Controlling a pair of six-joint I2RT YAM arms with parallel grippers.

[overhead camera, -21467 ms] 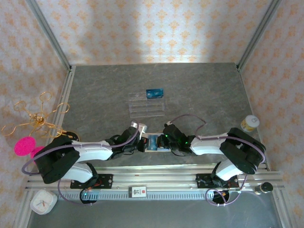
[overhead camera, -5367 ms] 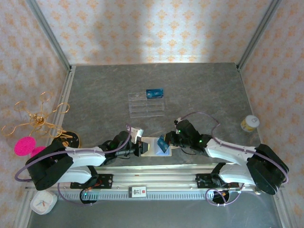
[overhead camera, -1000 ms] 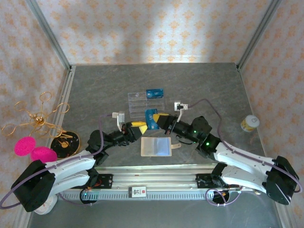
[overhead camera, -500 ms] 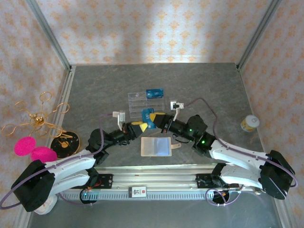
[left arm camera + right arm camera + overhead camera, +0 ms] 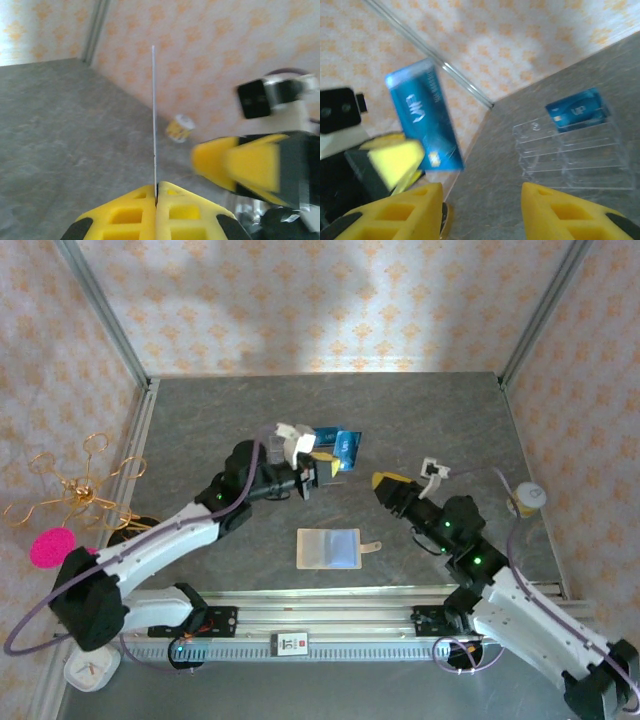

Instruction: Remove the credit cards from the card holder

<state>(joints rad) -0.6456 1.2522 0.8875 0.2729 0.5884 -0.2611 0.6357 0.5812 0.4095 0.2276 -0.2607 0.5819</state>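
Change: the flat rectangular blue card (image 5: pixel 422 120) with white markings has been handed across. A second ago it was pinched by the right gripper (image 5: pixel 383 481); now it is carried by the left gripper (image 5: pixel 325 466) alone.
Left jaws: pressed fully together on one short end of the card.
Right jaws: parted to a moderate gap with nothing between them, drawn back well apart from the card.
Meaning for the task: this card is judged to be out of the beige folding card holder (image 5: pixel 328 548), which lies open on the table nearer the arm bases than the two sets of jaws, touched by neither. Whether more cards remain inside cannot be told.
Long axis: runs straight out from the left fingertips; from the left wrist it is seen edge-on as a thin line.
Pointing: the free short end is directed away from the left jaws, the printed face turned toward the right jaws.
Beyond the left jaws: a clear plastic compartment tray (image 5: pixel 570 165) holding a second blue card (image 5: pixel 577 113), judged the likely destination.
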